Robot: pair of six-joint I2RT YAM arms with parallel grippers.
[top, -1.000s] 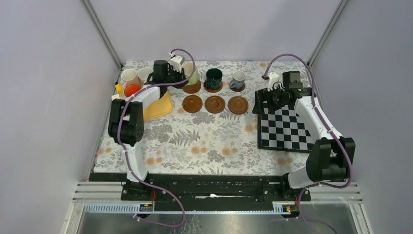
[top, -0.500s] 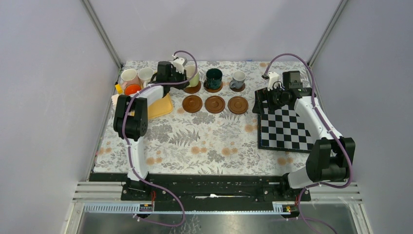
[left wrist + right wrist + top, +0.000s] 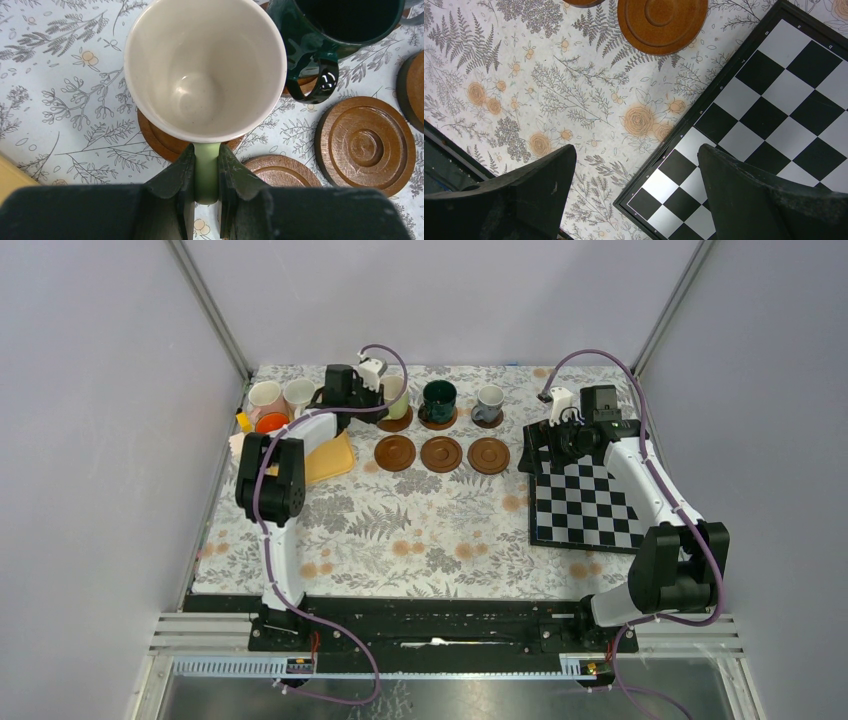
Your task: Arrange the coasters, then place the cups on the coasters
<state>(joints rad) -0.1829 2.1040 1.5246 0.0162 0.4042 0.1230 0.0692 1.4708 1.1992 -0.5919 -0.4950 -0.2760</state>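
The yellow tray (image 3: 327, 458) lies by the left edge of the table (image 3: 420, 530), under the reaching left arm. A chessboard (image 3: 585, 505) takes up the right side, its far left corner close to the front right coaster (image 3: 489, 455). The left gripper (image 3: 206, 172) is pinched narrow on the handle of the pale green cup (image 3: 205, 65), which is upright over the back left coaster (image 3: 162, 140) near the far edge; whether its base rests on the disc cannot be told. Just to its right the dark green cup (image 3: 345, 22) sits on its own coaster, its handle turned toward the front and close to the pale cup's wall, the nearest thing crowding the grip. The grey cup (image 3: 489, 402) stands on the third coaster of that back row. The right gripper (image 3: 636, 150) hangs with its jaws spread wide and nothing between them, above the cloth at the chessboard's far left corner. There are six coasters (image 3: 441, 453) in two rows of three, the back row each with a cup over it, the front row bare. There are six cups: three in that row and three more, the pink cup (image 3: 265, 397), the white cup (image 3: 298, 393) and the orange cup (image 3: 272, 424), bunched in the far left corner beside the tray.
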